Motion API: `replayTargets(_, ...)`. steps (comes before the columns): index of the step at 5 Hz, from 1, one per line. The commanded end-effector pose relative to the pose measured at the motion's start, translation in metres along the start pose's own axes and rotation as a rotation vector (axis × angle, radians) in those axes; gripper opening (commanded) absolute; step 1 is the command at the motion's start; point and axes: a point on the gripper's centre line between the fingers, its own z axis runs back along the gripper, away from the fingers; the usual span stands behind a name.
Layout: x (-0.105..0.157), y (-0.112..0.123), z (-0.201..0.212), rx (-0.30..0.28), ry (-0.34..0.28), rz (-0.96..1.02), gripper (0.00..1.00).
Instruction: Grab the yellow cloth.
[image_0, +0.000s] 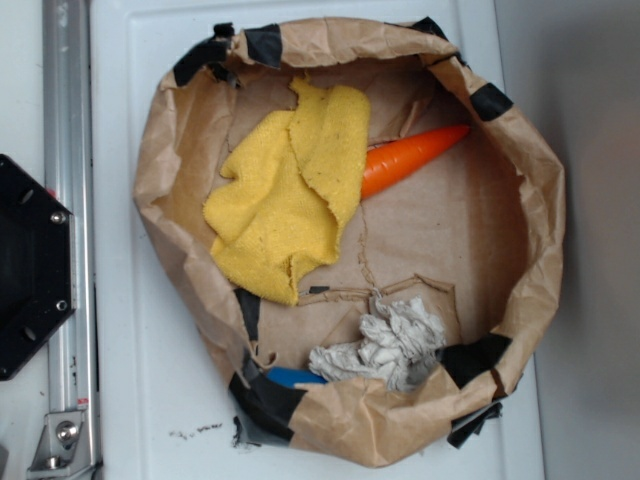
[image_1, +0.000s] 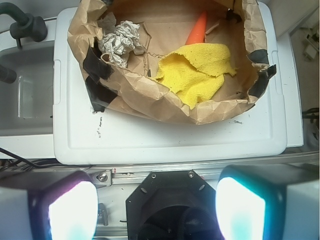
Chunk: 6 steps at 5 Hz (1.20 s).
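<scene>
While the jaws of the gripper (image_1: 156, 207) stand spread and empty above the tabletop (image_1: 165, 140), the yellow cloth (image_0: 288, 190) lies crumpled inside the paper-bag basket (image_0: 540, 180), overlapping the orange carrot toy (image_0: 415, 155).

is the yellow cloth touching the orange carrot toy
Touching. In the exterior view the yellow cloth lies over the wide end of the orange carrot toy, hiding it with no gap; the wrist view shows the same overlap.

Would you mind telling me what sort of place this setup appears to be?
Probably a lab bench for robot tests: a taped paper bin on a white plastic lid, a metal rail, and a sink alongside.
</scene>
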Motion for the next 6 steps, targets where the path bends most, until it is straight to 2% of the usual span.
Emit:
replayTargets(1, 0.0, 0.0, 0.0, 0.0, 0.0, 0.0, 1.0)
replayTargets(2, 0.048, 0.024, -0.03, 0.026, -0.124, 0.137, 1.0)
replayTargets(3, 0.094, 0.038, -0.054, 0.003, -0.192, 0.278, 1.0)
replayTargets(4, 0.12, 0.044, -0.085, -0.014, -0.178, 0.326, 1.0)
replayTargets(5, 0.129, 0.044, -0.131, 0.022, -0.128, 0.453, 1.0)
replayTargets(6, 0.116, 0.043, -0.165, 0.068, -0.07, 0.494, 1.0)
